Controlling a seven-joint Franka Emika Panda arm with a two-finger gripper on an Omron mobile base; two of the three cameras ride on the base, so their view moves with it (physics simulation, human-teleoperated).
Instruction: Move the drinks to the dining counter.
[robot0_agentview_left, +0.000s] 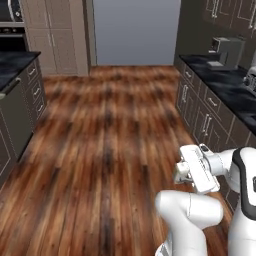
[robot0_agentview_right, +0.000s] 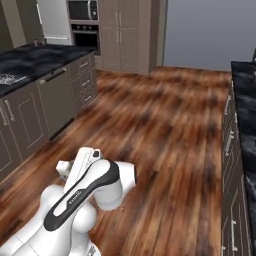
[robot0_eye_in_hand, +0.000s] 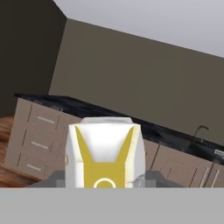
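A cream-white carton (robot0_eye_in_hand: 105, 155) with yellow markings, one of the drinks, fills the lower middle of the hand view. My gripper (robot0_eye_in_hand: 105, 180) is shut on it, a finger on each side of its base. In the left base view the gripper (robot0_agentview_left: 181, 171) is folded low over the wooden floor and points left. The right base view has the gripper (robot0_agentview_right: 64, 170) beside the arm's elbow. Beyond the carton stands a black-topped counter (robot0_eye_in_hand: 170, 131) with a faucet (robot0_eye_in_hand: 199, 131). I cannot tell whether it is the dining counter.
Wooden floor (robot0_agentview_left: 110, 125) runs down an aisle between two black marble worktops. The right one (robot0_agentview_left: 230, 87) carries a grey coffee machine (robot0_agentview_left: 227, 50). The left one (robot0_agentview_right: 30, 60) has drawers, a dishwasher front (robot0_agentview_right: 57, 102) and a wall oven (robot0_agentview_right: 84, 20) beyond it.
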